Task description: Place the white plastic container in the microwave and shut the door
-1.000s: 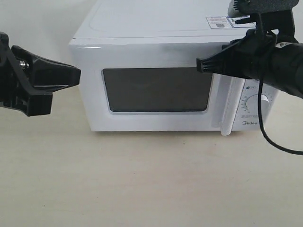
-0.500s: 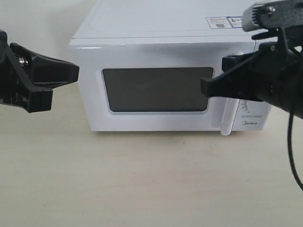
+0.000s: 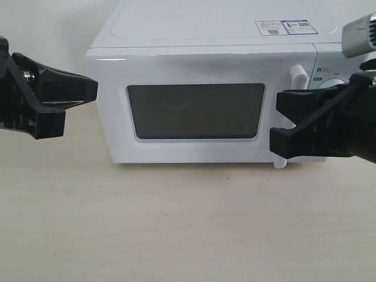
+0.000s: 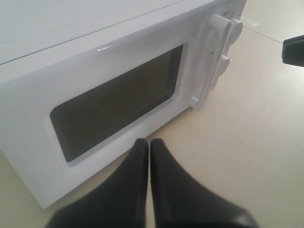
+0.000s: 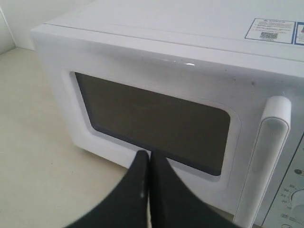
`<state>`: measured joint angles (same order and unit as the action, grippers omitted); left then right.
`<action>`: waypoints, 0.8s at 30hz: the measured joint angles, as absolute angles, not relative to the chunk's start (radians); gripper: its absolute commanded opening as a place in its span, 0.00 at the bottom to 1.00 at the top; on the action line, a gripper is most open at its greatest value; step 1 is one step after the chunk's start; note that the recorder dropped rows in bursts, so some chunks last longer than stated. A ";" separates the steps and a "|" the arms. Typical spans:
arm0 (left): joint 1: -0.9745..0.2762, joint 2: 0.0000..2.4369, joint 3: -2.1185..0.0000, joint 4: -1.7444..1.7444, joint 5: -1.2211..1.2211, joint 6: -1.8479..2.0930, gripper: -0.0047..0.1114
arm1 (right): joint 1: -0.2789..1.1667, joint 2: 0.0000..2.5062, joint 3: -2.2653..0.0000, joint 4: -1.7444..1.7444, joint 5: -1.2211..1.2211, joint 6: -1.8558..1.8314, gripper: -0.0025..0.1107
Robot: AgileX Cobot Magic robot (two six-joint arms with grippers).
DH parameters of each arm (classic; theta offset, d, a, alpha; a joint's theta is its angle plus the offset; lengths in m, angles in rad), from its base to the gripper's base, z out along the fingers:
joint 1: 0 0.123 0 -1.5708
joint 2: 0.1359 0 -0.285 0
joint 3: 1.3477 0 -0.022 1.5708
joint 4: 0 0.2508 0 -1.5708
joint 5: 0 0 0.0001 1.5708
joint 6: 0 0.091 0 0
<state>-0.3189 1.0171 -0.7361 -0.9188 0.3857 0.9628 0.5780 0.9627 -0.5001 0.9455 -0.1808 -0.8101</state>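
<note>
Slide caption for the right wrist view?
Shut right gripper facing the microwave, its door closed, clear of the handle.

Perhaps lab: bare tabletop (image 3: 176, 235), microwave (image 3: 194, 35)

A wide flat surface (image 3: 176, 235) fills the lower part of the exterior view. It is pale cream-beige and matt, with a very faint grain of fine streaks. Whether it is a table top or a floor, I cannot tell. One small dark speck (image 3: 228, 176) lies on it, near the middle. Behind, at the upper left, stands a plain wall (image 3: 53, 29) of white-grey colour. In the left wrist view a thin straight line (image 4: 273, 35), like a seam, crosses the same surface. The light is soft and even; only a weak shadow (image 3: 194, 167) with a blurred edge lies on the surface.
</note>
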 measured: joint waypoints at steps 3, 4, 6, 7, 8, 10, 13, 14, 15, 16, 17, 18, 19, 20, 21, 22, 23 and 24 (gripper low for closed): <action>-0.319 1.017 -0.736 -0.919 0.386 0.963 0.07 | 0.578 0.963 -0.500 0.945 -0.181 -0.810 0.02; -0.319 1.017 -0.736 -0.919 0.386 0.963 0.07 | 0.578 0.963 -0.500 0.945 -0.181 -0.810 0.02; -0.319 1.017 -0.736 -0.919 0.386 0.963 0.07 | 0.578 0.963 -0.500 0.945 -0.181 -0.810 0.02; -0.319 1.017 -0.736 -0.919 0.386 0.963 0.07 | 0.578 0.963 -0.500 0.945 -0.181 -0.810 0.02; -0.319 1.017 -0.736 -0.919 0.386 0.963 0.07 | 0.578 0.960 -0.500 0.945 -0.181 -0.810 0.02; -0.319 1.017 -0.736 -0.919 0.386 0.963 0.07 | 0.578 0.945 -0.499 0.945 -0.181 -0.810 0.02; -0.319 1.017 -0.736 -0.919 0.386 0.963 0.07 | 0.552 0.889 -0.498 0.945 -0.166 -0.810 0.02; -0.319 1.017 -0.736 -0.919 0.386 0.963 0.07 | 0.534 0.869 -0.498 0.945 -0.152 -0.810 0.02; -0.319 1.017 -0.736 -0.919 0.386 0.963 0.07 | 0.503 0.843 -0.498 0.945 -0.132 -0.810 0.02; -0.319 1.017 -0.736 -0.919 0.386 0.963 0.07 | 0.464 0.814 -0.496 0.945 -0.106 -0.810 0.02; -0.319 1.017 -0.736 -0.919 0.386 0.963 0.07 | 0.430 0.789 -0.496 0.945 -0.084 -0.810 0.02; -0.319 1.017 -0.736 -0.919 0.386 0.963 0.07 | 0.384 0.757 -0.494 0.945 -0.056 -0.810 0.02; -0.319 1.017 -0.736 -0.919 0.386 0.963 0.07 | 0.338 0.724 -0.487 0.945 -0.029 -0.810 0.02; -0.319 1.017 -0.736 -0.919 0.386 0.963 0.07 | 0.292 0.690 -0.482 0.945 -0.008 -0.810 0.02; -0.319 1.017 -0.736 -0.919 0.386 0.963 0.07 | 0.250 0.656 -0.474 0.945 0.012 -0.810 0.02; -0.319 1.017 -0.736 -0.919 0.386 0.963 0.07 | 0.214 0.622 -0.464 0.945 0.027 -0.810 0.02; -0.319 1.017 -0.736 -0.919 0.386 0.963 0.07 | 0.189 0.595 -0.452 0.945 0.036 -0.810 0.02; -0.319 1.017 -0.736 -0.919 0.386 0.963 0.07 | 0.165 0.563 -0.439 0.943 0.044 -0.810 0.02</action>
